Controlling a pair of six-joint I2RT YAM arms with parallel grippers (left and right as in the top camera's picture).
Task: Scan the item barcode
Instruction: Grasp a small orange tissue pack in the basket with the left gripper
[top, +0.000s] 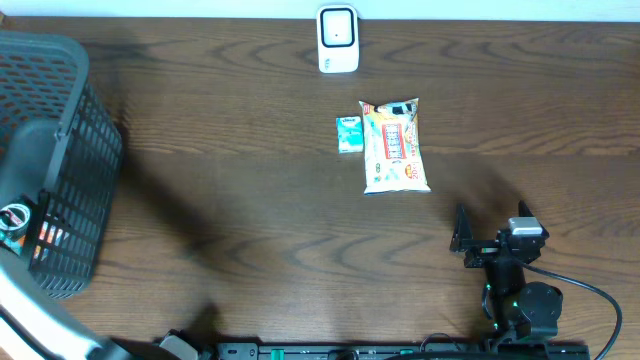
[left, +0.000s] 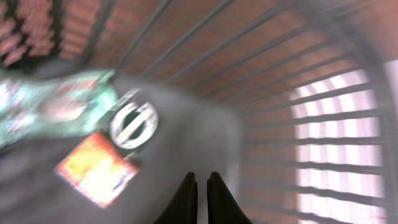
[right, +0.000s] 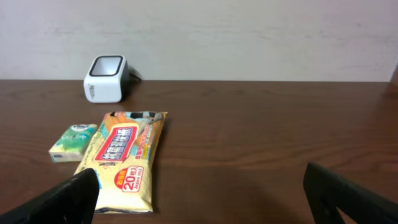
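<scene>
**Left and right pincers at the table.** My left pincer (left: 200, 198) hangs inside the dark plastic mesh basket (top: 75, 140). Its tips are pressed together, with nothing seen between them (view blurred). A round silver tin (left: 132, 124) lies just ahead. My right pincer (right: 208, 199) stands wide and empty over the brown wooden table (top: 230, 200). It faces the yellow flat wipes packet (right: 127, 158), with the small green tissue pack (right: 73, 140) just beside it. The white boxy scanner (right: 107, 78) stands beyond.

Blurry packets (left: 93, 171) inside basket (left: 292, 68)

Left wrist view is badly blurred; others are sharp, with soft shadows on the table (top: 250, 200).
</scene>
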